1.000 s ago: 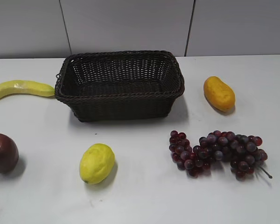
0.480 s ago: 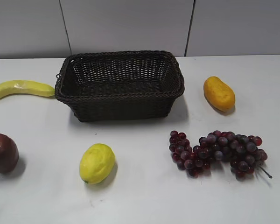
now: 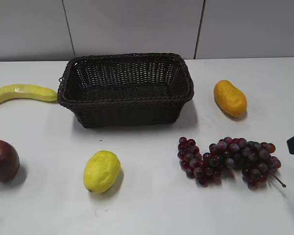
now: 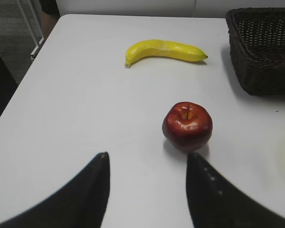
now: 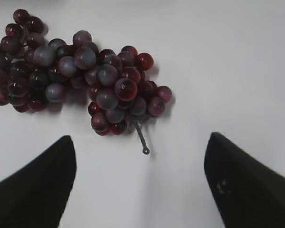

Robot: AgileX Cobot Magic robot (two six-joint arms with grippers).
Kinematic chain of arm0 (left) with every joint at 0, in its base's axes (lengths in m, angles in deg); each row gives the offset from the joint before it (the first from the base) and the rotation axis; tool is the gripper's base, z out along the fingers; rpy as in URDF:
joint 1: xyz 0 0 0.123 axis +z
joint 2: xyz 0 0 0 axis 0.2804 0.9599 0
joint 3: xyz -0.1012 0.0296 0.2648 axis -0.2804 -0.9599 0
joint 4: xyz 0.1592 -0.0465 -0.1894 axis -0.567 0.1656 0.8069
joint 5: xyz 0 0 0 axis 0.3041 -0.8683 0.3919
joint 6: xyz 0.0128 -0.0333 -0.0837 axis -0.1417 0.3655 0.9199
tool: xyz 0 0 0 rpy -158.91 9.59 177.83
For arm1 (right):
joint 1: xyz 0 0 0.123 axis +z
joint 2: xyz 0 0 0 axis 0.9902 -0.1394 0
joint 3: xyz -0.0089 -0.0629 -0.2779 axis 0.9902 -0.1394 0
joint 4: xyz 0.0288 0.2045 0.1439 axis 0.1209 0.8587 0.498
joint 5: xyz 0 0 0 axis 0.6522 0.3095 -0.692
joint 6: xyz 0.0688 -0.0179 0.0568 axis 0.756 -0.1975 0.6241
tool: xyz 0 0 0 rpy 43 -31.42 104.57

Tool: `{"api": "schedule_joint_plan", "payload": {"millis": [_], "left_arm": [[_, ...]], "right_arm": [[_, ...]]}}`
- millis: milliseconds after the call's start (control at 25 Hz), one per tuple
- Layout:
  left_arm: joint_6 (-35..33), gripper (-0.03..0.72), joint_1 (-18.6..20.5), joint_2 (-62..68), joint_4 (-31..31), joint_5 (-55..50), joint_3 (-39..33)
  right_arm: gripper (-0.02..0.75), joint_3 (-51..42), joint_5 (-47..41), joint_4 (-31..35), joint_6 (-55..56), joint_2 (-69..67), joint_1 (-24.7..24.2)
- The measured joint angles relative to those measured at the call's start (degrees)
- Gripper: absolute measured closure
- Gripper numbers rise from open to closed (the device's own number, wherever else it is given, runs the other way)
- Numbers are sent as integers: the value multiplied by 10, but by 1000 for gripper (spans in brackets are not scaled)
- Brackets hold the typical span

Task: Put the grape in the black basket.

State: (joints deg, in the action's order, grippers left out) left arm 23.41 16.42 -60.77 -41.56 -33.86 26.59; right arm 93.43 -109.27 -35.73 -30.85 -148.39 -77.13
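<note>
Right wrist view: the right gripper (image 5: pixel 140 183) is hovering, jaws spread wide, beside the grape (image 5: pixel 80 71) lying near the table's right edge.

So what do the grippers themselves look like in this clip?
Both have plain black fingers, broad at the base and tapering to blunt tips. The left gripper has a few tiny pale specks on its right finger; the right gripper looks matte, with a small pale speck on its right finger too. The exterior view catches only a dark sliver at its right edge. No cables or labels show.

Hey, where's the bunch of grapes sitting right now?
In the exterior view the grape lies on the white table, front right, before the black basket, right of the lemon. The right wrist view shows it ahead of the open jaws.
</note>
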Motion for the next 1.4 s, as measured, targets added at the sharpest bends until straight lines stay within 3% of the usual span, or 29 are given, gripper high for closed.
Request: {"api": "schedule_joint_plan", "payload": {"millis": [400, 680, 1000, 1120, 1280, 1400], "left_arm": [[0, 199, 0, 0, 0, 0, 0], [0, 199, 0, 0, 0, 0, 0], [0, 199, 0, 0, 0, 0, 0], [0, 199, 0, 0, 0, 0, 0], [0, 199, 0, 0, 0, 0, 0], [0, 199, 0, 0, 0, 0, 0]], "right_arm": [[100, 62, 32, 11, -101, -192, 65], [101, 130, 48, -11, -120, -311, 67], [112, 157, 36, 7, -131, -399, 67], [180, 157, 35, 13, -134, -406, 67], [406, 157, 30, 24, -134, -406, 67], [418, 157, 25, 24, -134, -406, 67]]}}
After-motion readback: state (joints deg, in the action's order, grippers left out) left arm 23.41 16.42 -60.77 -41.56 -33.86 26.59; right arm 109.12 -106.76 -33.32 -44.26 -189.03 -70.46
